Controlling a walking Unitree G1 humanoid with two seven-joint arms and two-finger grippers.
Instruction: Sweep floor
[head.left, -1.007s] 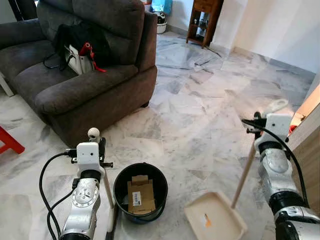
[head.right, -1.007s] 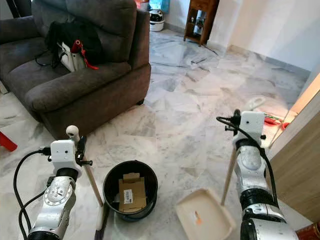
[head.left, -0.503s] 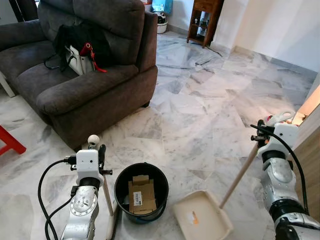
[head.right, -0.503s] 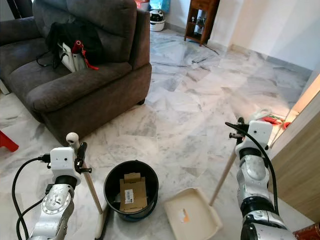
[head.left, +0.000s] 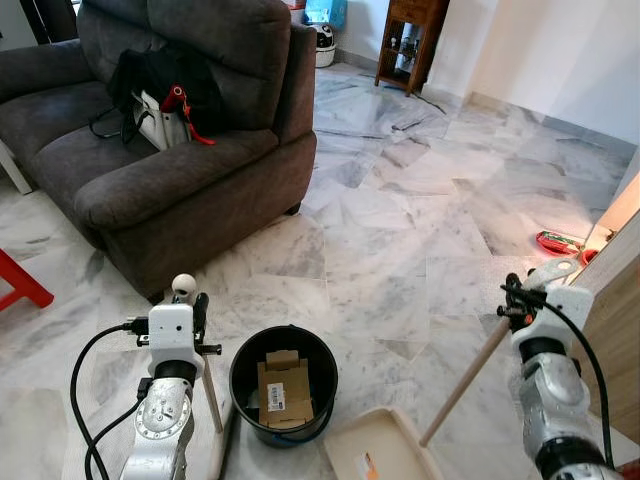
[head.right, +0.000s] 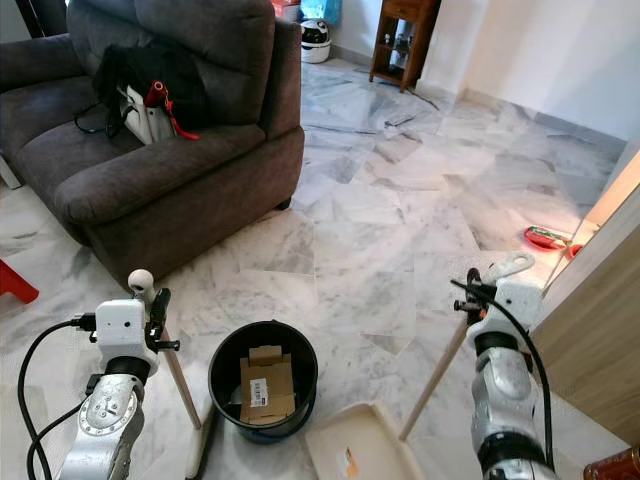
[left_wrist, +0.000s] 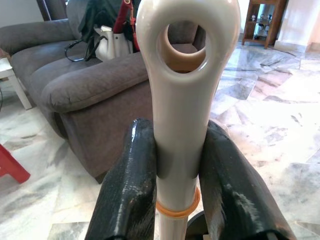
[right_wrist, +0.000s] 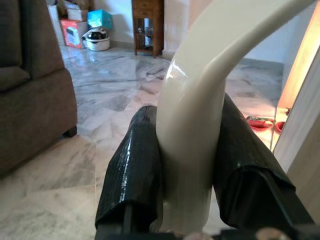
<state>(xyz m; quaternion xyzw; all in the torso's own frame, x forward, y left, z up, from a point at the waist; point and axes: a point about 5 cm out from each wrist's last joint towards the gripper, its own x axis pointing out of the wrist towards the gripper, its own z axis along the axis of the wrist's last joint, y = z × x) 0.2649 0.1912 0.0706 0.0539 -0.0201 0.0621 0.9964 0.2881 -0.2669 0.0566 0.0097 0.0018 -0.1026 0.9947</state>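
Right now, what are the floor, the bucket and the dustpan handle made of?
Glossy grey-veined floor: looks like polished marble tile, reflecting light. Round black bucket: probably plastic, smooth with a dull sheen. Long tan dustpan handle: seemingly bare wood, matte, topped by a glossy cream plastic grip.

Dustpan (head.left: 375, 455): has slid across the marble floor (head.left: 400, 250) toward the black bucket (head.left: 283, 385), now near its rim.
Dustpan handle (head.left: 462, 382): leans lower than a second ago.
Right gripper (head.left: 528, 297): has dropped lower, clamped on the handle's white end.
Orange scrap (head.left: 368, 467): carried along in the pan.
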